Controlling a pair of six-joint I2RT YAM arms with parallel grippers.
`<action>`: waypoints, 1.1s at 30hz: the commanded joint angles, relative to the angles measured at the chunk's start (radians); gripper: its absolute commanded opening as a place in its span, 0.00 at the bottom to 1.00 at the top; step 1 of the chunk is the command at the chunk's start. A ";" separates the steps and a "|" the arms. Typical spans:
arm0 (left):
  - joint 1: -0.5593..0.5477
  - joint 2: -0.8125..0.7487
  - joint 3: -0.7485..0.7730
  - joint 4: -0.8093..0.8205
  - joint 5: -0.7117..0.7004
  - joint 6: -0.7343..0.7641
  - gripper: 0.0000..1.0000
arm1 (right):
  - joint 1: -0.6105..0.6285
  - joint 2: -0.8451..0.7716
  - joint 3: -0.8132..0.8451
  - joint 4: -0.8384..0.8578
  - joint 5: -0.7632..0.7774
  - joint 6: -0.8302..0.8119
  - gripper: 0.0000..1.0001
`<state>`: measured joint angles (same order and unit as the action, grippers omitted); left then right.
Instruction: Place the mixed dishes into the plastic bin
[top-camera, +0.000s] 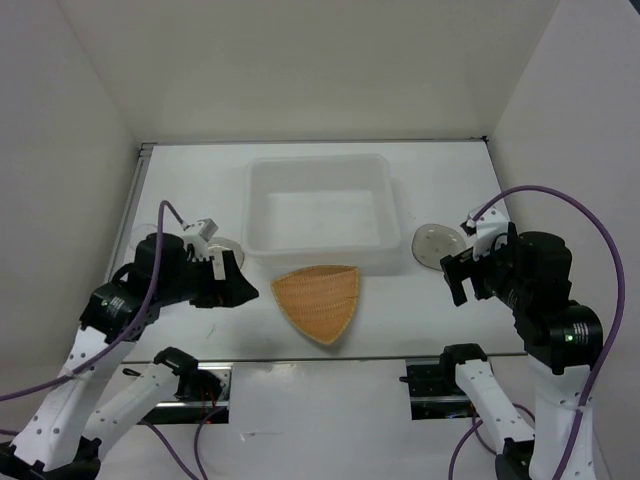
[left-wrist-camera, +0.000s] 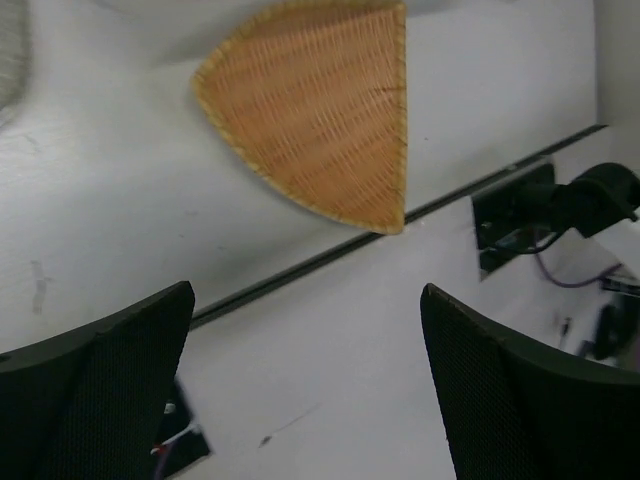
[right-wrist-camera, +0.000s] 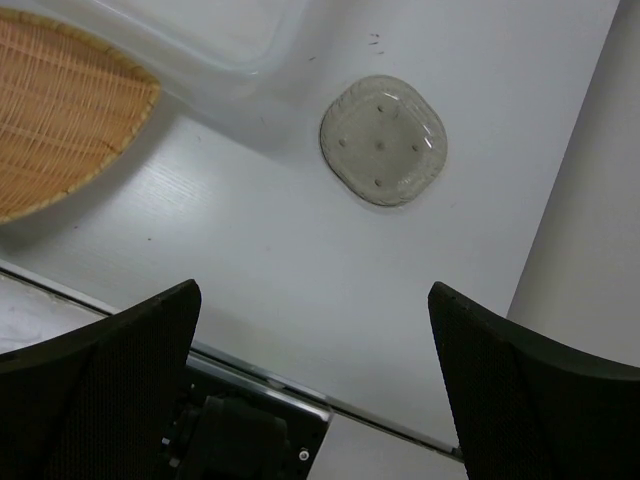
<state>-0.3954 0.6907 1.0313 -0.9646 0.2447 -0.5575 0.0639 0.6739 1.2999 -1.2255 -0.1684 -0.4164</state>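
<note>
Nothing is in the plastic bin (top-camera: 318, 165) yet. It sits toward the back middle of the table (top-camera: 185, 185). The orange woven-look plate (top-camera: 318, 300) lies flat at the bin's 6 o'clock, right up against the near rim; I can't tell if they actually touch. One small grey-brown saucer (top-camera: 438, 243) sits on the table at about the bin's 4 o'clock, just beside its right wall.

The left gripper (top-camera: 238, 291) hangs at the plate's 9 o'clock, a bit apart from it. Its jaws are spread wide with nothing between them, and in its wrist view there's just bare table between the fingers (left-wrist-camera: 110, 385).

The right gripper (top-camera: 456, 278) is at the saucer's 5 o'clock, near it but not touching. It's also gaping wide and holding nothing, fingers (right-wrist-camera: 115, 385) well apart.
</note>
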 joint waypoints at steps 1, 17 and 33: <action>-0.013 -0.064 -0.114 0.156 0.197 -0.163 1.00 | 0.001 -0.039 -0.007 -0.025 0.027 0.013 0.99; -0.105 -0.509 -0.801 0.621 0.185 -0.823 1.00 | -0.038 -0.085 -0.027 -0.005 0.018 0.024 0.99; -0.333 -0.046 -0.777 0.857 -0.067 -0.892 1.00 | -0.047 -0.066 -0.027 -0.005 0.000 0.014 0.99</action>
<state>-0.6941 0.6456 0.2359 -0.2329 0.2543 -1.3823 0.0235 0.5941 1.2816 -1.2358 -0.1619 -0.4057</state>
